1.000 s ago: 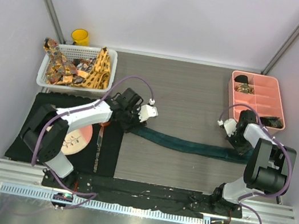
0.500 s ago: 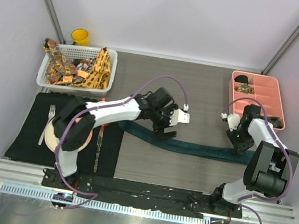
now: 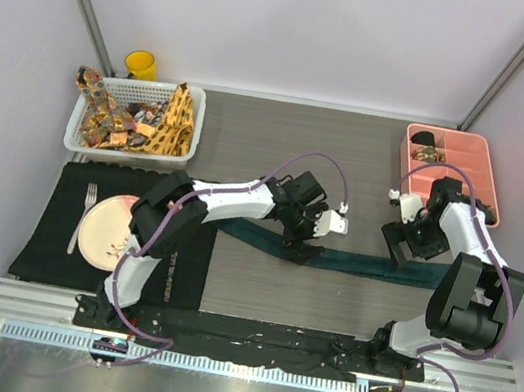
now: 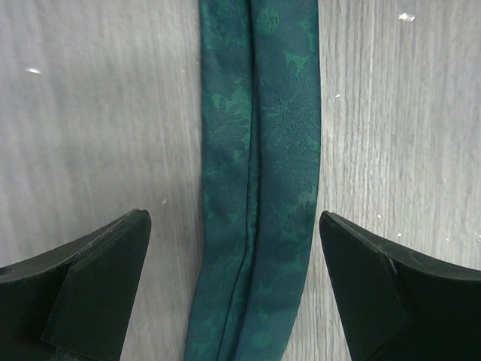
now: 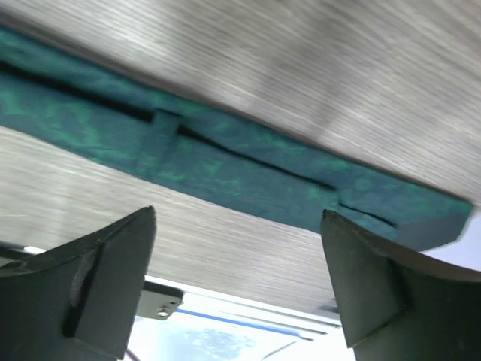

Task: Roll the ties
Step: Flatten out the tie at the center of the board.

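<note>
From the overhead view, the teal tie [image 3: 362, 264] lies stretched flat across the middle of the table [image 3: 330, 157], running from the placemat's edge towards the right arm. The left gripper [image 3: 299, 250] sits over the tie's midsection. The right gripper [image 3: 397, 248] is near the tie's right end.

The left wrist camera gives what the overhead can't. The jaws are spread wide, a finger [image 4: 90, 286] on either side and neither touching the cloth. The tie runs straight between them, with a centre seam and a faint floral weave. On the right wrist camera, which is blurred, the jaws are also wide apart with nothing held, and the tie crosses on a slant beyond the fingertips. This view shows its folded back with dark fold lines.

At far left, a white basket [image 3: 140, 83] holds shiny patterned packets [image 3: 165, 126] in a heap, with a yellow cup [image 3: 141, 64] behind it. A pink tray [image 3: 453, 134] sits far right, and the right arm covers part of it. The black placemat [image 3: 44, 249] carries a plate [image 3: 106, 229] and a fork [image 3: 83, 215], with the left arm reaching across its corner.
</note>
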